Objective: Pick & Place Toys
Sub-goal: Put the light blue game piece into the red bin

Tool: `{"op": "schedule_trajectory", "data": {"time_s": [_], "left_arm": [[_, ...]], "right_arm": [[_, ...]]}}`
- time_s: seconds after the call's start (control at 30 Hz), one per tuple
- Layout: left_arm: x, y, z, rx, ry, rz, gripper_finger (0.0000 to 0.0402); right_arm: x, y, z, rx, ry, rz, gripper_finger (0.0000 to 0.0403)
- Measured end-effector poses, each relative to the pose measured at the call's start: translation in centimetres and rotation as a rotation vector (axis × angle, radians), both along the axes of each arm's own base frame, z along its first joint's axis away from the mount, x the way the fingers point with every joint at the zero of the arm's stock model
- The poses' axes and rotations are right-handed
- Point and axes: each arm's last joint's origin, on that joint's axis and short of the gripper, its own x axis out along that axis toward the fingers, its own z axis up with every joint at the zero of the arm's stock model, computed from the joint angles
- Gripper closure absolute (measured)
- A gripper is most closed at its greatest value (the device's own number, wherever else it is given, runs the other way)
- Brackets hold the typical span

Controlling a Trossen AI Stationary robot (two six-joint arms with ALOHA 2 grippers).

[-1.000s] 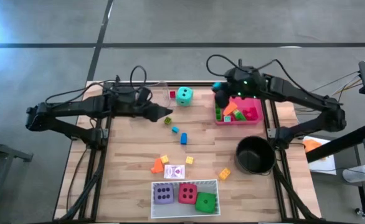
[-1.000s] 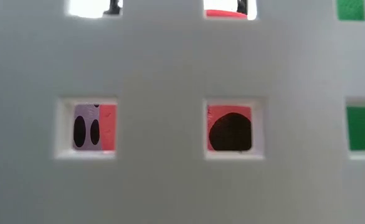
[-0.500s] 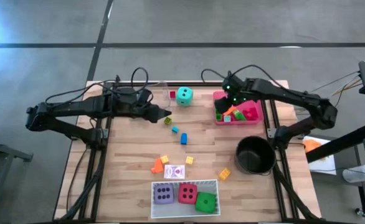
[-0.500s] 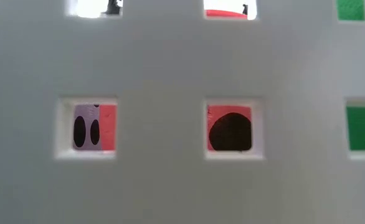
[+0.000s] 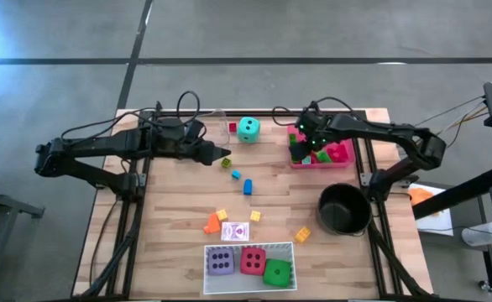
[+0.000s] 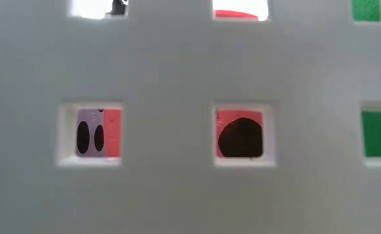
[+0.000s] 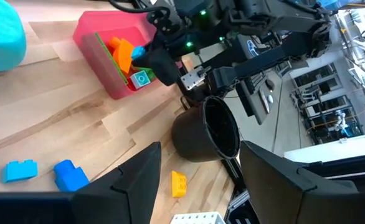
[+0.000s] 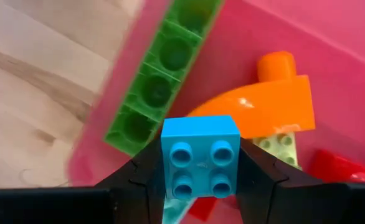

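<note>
My right gripper [image 5: 303,144] is over the left part of the pink tray [image 5: 344,157] and is shut on a small blue block [image 8: 200,155]. Under it in the tray lie a long green block [image 8: 164,81] and an orange piece [image 8: 263,106]. My left gripper [image 5: 227,157] is open and empty, high over the table near the teal die [image 5: 248,128]. The purple [image 5: 222,261], red [image 5: 253,261] and green [image 5: 277,272] dice sit in the white tray [image 5: 249,246]. Loose blocks [image 5: 248,186] and a card [image 5: 240,231] lie on the table. My right gripper pinches the blue block by two opposite sides [image 8: 165,163] between its two fingers. The studded top faces the wrist camera. The block is held clear above the pieces in the pink tray.
A black round pot [image 5: 343,208] stands just near of the pink tray. The white tray's wall [image 6: 177,65] fills the low view, and the dice show through its square holes. A yellow block lies between the pot and the white tray.
My right gripper has gone from the pink tray's far left corner toward the table's near edge, over the tray's left part, still holding the blue block.
</note>
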Motion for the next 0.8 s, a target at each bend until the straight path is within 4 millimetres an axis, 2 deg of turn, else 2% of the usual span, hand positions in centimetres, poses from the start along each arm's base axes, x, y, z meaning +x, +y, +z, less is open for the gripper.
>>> {"op": "schedule_trajectory", "data": {"time_s": [0.23,0.47,0.8], "left_arm": [[0.0,0.0,0.0,-0.001,0.001,0.0,0.0184],[0.0,0.0,0.0,-0.007,-0.001,0.003,0.0184],[0.0,0.0,0.0,-0.008,-0.001,0.0,0.0184]], "right_arm": [[0.4,-0.5,-1.3,0.001,-0.025,-0.019,0.0272],[0.9,-0.8,-2.9,0.03,0.03,-0.016,0.0272],[1.1,-1.0,-3.2,0.031,0.032,-0.012,0.0272]]}}
